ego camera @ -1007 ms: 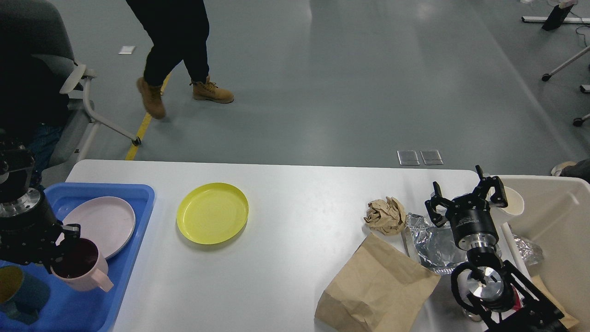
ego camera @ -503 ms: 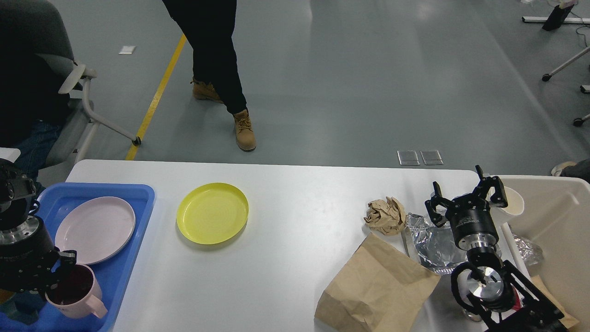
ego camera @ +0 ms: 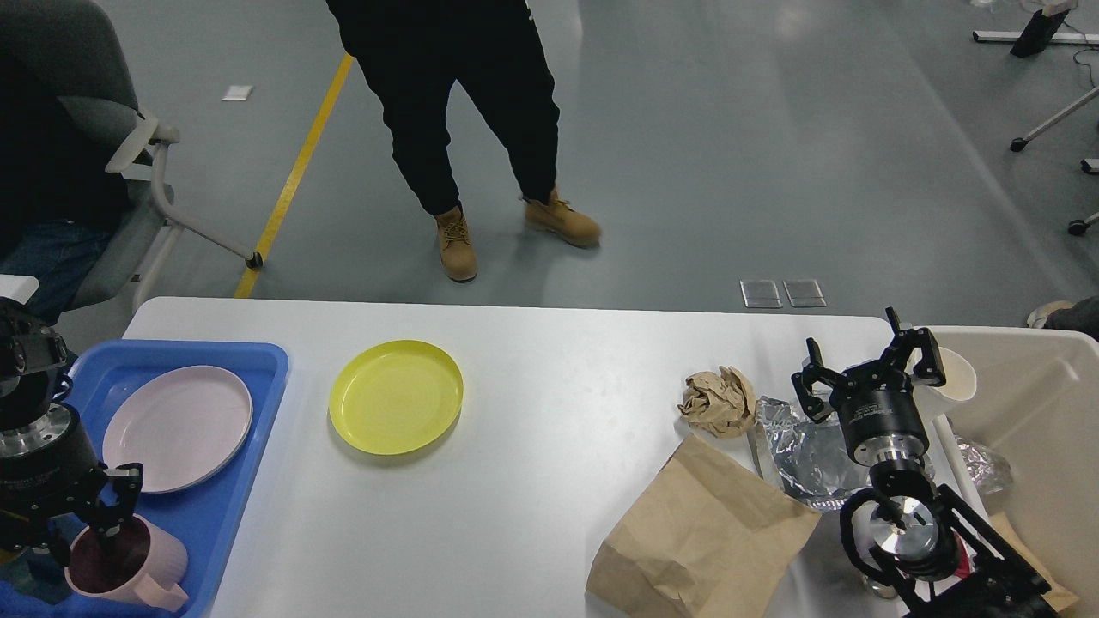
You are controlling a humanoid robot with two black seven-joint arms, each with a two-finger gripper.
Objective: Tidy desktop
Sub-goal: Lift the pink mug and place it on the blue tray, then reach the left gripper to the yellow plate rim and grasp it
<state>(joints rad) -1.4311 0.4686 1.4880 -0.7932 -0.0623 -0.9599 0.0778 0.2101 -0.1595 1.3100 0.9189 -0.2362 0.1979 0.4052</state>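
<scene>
Surface point(ego camera: 549, 429): white matte desktop, rounded corners, spanning the middle of the view.
Left edge: blue tray point(ego camera: 258, 412) holding pink plate point(ego camera: 176, 427) and pink mug point(ego camera: 129, 566).
Open room: bare centre; yellow plate point(ego camera: 396, 396) left of it.
Right side: crumpled paper point(ego camera: 719, 401), foil point(ego camera: 807, 455), brown bag point(ego camera: 700, 536); beige bin point(ego camera: 1047, 412) at the edge.
Left gripper point(ego camera: 90, 532): at the mug's rim, fingers straddling it; grasp cannot be told.
Right gripper point(ego camera: 871, 373): fingers spread, raised above the foil, holding nothing.

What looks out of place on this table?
The yellow plate sits alone on the table rather than in the blue tray. A crumpled paper ball, foil and a paper bag lie loose beside the beige bin.
</scene>
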